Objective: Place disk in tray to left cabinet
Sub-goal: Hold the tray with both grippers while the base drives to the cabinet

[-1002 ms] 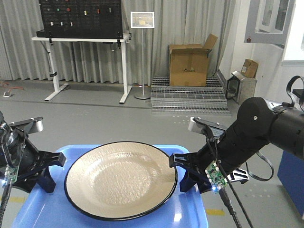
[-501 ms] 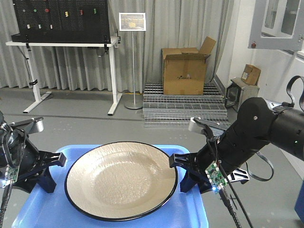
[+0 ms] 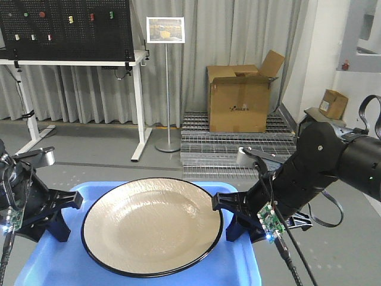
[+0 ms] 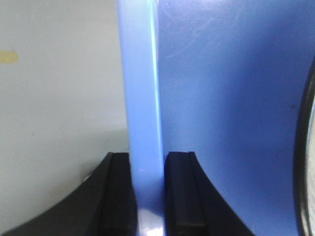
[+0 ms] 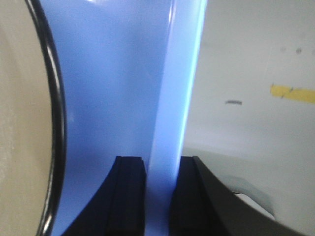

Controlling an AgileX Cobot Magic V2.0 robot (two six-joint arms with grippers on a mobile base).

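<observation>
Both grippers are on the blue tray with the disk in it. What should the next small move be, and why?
Probably carry the tray level onward, loosening neither grip. The left gripper and right gripper each pinch an opposite rim, the disk lies flat and unheld in the tray, and the front view shows open floor ahead with no cabinet shelf near.

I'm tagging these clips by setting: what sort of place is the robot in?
Probably a lab or workshop, not a home: a black pegboard panel on a white desk, an open cardboard box on metal grating, grey curtains and a bare concrete floor.
</observation>
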